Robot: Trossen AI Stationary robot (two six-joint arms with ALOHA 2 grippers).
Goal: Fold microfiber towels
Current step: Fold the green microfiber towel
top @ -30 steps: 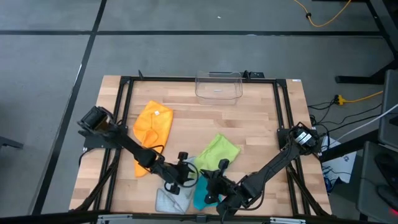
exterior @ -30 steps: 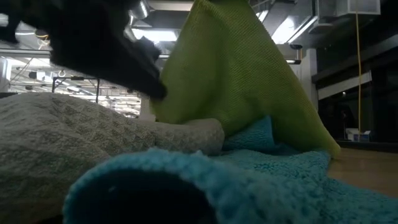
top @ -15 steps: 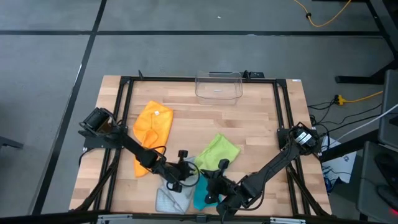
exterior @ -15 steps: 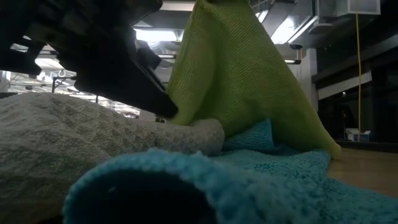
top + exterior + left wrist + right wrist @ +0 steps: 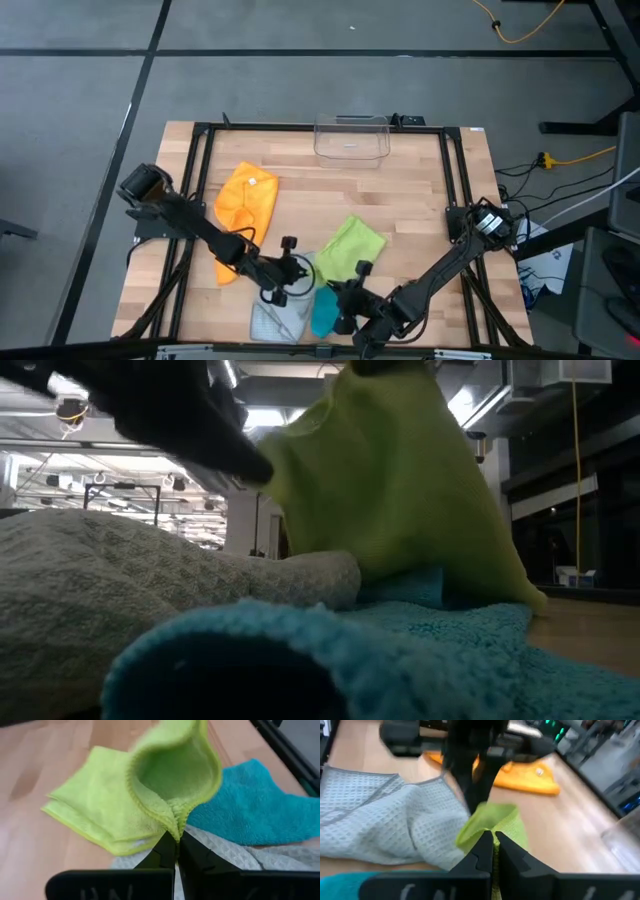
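Four towels, one of each colour: orange towel at 9 o'clock, grey towel and teal towel at 6, lime towel mid-table. Left gripper pinches a lime edge; right gripper pinches another lime edge. One clear bin at 12

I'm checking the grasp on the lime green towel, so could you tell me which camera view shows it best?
The left wrist view: the lime green towel is large in it, its edge pinched in the left gripper. The high view shows it small, partly under the arms; the low view shows a raised fold; the right wrist view shows a corner at the right gripper.
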